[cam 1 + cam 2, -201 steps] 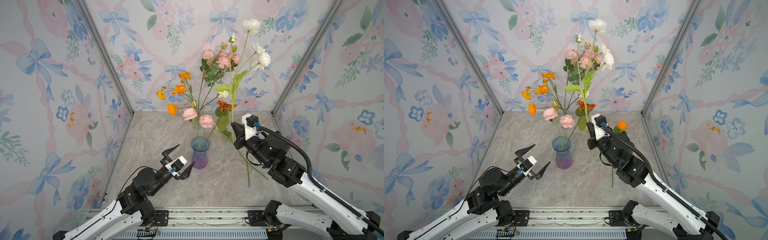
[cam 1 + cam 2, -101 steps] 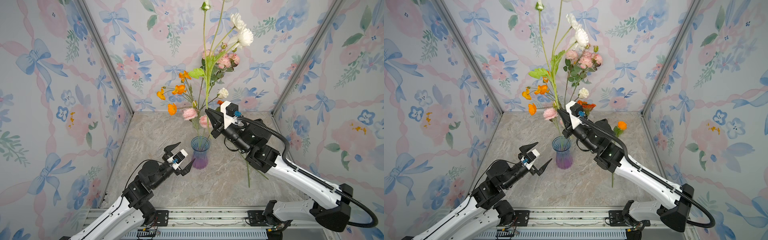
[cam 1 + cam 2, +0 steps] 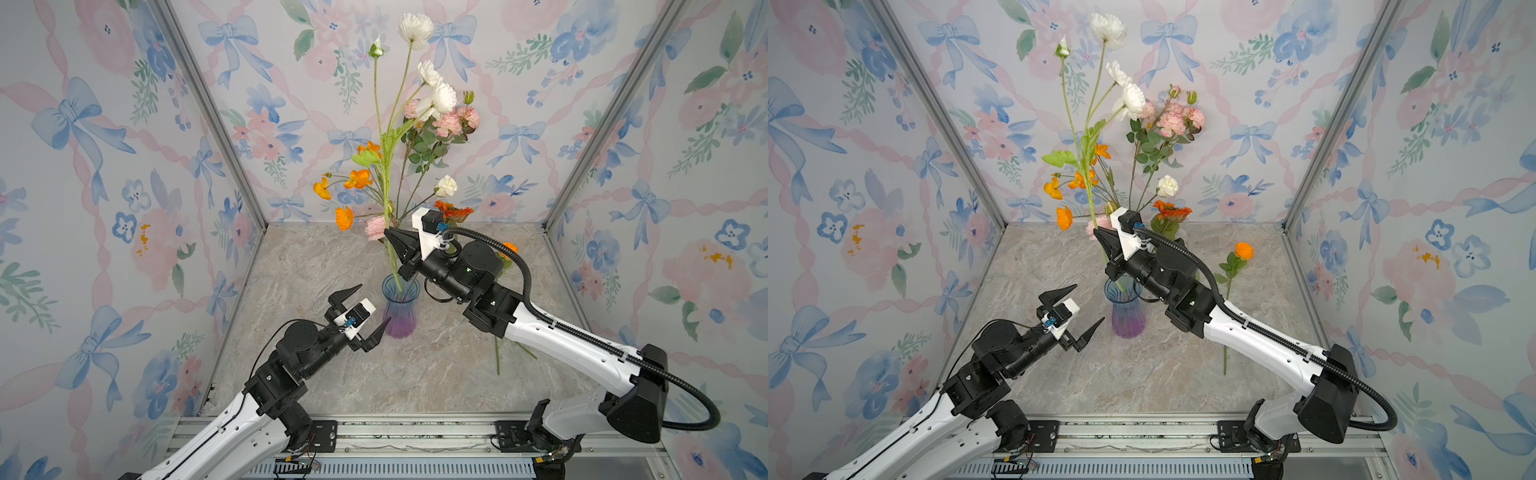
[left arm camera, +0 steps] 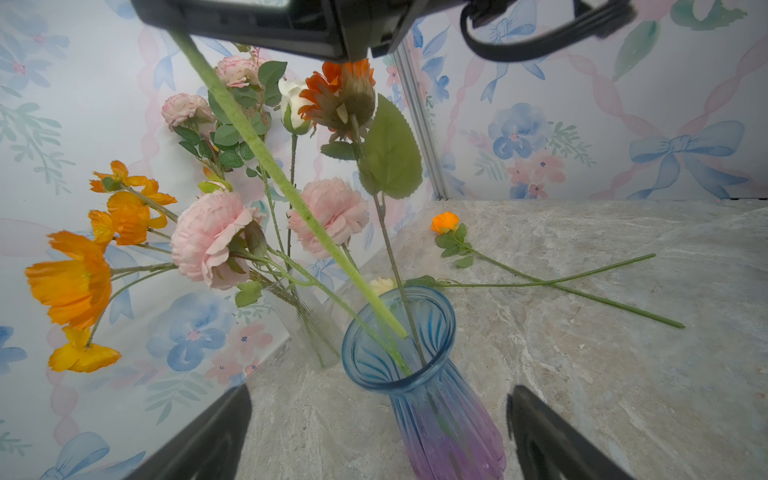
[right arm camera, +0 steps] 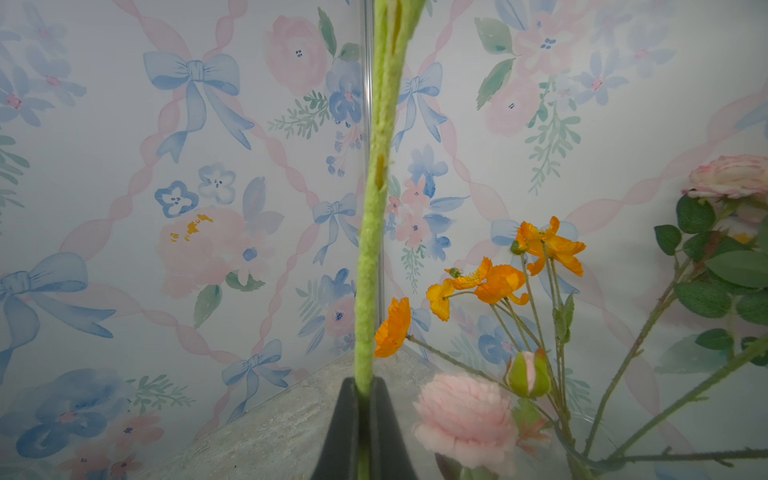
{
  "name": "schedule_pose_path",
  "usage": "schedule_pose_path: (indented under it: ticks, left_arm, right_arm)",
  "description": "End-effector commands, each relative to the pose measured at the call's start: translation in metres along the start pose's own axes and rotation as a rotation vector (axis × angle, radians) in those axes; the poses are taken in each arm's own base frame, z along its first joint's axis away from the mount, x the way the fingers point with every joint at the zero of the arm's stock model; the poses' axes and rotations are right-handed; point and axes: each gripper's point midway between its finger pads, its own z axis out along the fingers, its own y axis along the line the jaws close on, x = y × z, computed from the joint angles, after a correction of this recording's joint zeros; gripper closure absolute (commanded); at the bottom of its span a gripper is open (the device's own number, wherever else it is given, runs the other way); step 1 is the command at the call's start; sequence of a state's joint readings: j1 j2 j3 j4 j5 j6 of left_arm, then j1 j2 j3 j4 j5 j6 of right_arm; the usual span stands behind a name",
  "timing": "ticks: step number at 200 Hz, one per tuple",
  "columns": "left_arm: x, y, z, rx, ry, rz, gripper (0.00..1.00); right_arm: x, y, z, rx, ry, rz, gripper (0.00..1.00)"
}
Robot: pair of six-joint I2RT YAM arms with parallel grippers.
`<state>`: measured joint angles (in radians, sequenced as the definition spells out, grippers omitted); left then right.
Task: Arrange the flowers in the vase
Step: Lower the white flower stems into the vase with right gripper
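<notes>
A blue-to-purple glass vase (image 3: 399, 307) (image 3: 1128, 312) (image 4: 419, 374) stands mid-table with an orange daisy (image 4: 340, 95) and a pink bloom (image 4: 208, 241) in it. My right gripper (image 3: 389, 232) (image 3: 1096, 231) (image 5: 364, 384) is shut on the fuzzy green stem (image 5: 370, 249) of a tall white flower (image 3: 415, 27), above the vase. The stem's lower end (image 4: 386, 311) sits inside the vase mouth. My left gripper (image 3: 374, 303) (image 3: 1089, 303) (image 4: 378, 399) is open, its fingers just short of the vase's body without touching it.
A clear glass vase (image 4: 309, 332) behind the blue one holds orange poppies (image 3: 357, 178) and pink blooms (image 3: 446, 122). An orange-headed flower (image 3: 1244, 250) (image 4: 444, 222) and a cream one (image 4: 381, 286) lie on the table, stems crossing, to the right. Wallpapered walls close three sides.
My right gripper has carried the white flower leftward from the right of the vase to above it, and the stem's end now sits in the mouth. The left gripper edged toward the vase.
</notes>
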<state>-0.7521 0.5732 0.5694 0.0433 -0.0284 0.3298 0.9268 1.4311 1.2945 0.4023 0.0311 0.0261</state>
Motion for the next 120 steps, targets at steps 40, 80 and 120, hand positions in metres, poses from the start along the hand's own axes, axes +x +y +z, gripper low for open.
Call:
schedule_pose_path:
  ticks: [40,80,120]
  left_arm:
    - [-0.003,0.005,0.001,-0.022,-0.008,-0.018,0.02]
    - [-0.001,0.006,0.001,-0.027,-0.003,-0.017,0.02]
    - [-0.001,0.006,0.001,-0.027,-0.003,-0.017,0.02]
  right_arm:
    - [0.055,0.001,0.000,0.014,0.118,-0.024,1.00]
    - [0.085,0.001,-0.001,0.016,0.158,-0.068,0.99]
    - [0.117,-0.001,0.000,0.017,0.196,-0.088,0.99]
